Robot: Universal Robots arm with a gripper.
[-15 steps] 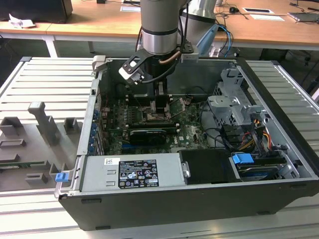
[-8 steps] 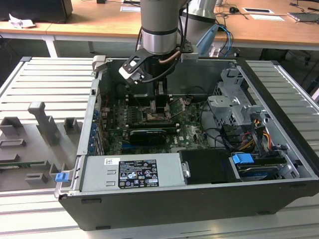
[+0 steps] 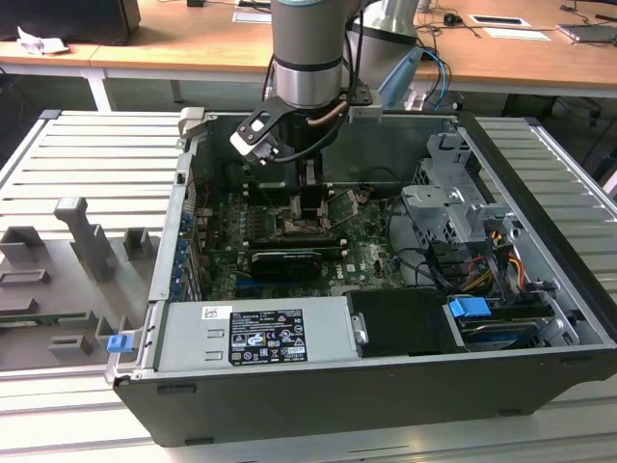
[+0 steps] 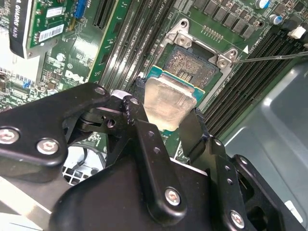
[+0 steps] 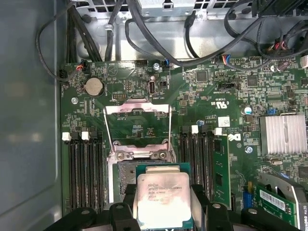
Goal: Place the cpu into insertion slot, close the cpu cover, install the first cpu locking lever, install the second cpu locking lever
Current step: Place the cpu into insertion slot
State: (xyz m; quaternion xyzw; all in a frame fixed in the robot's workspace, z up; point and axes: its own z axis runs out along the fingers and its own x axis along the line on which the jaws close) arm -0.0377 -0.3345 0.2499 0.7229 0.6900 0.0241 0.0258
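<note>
"Where was the cpu (image 4: 168,103)?"

"Pinched by its edges between the fingers (image 4: 192,134), over one side of the insertion slot (image 4: 195,62), and apparently not seated."

"And the cpu cover (image 5: 137,109)?"

"It stood open, folded back beyond the slot."

"What was the risk?"

"A skewed lowering, I judged. A corner could have caught the slot's rim or bent its contacts."

Ribbed grey metal table (image 3: 87,154): bears open black computer case (image 3: 289,405); grey fixture blocks (image 3: 87,241) on the exterior view's left of the case; small blue clip (image 3: 119,342) just beside it.
</note>
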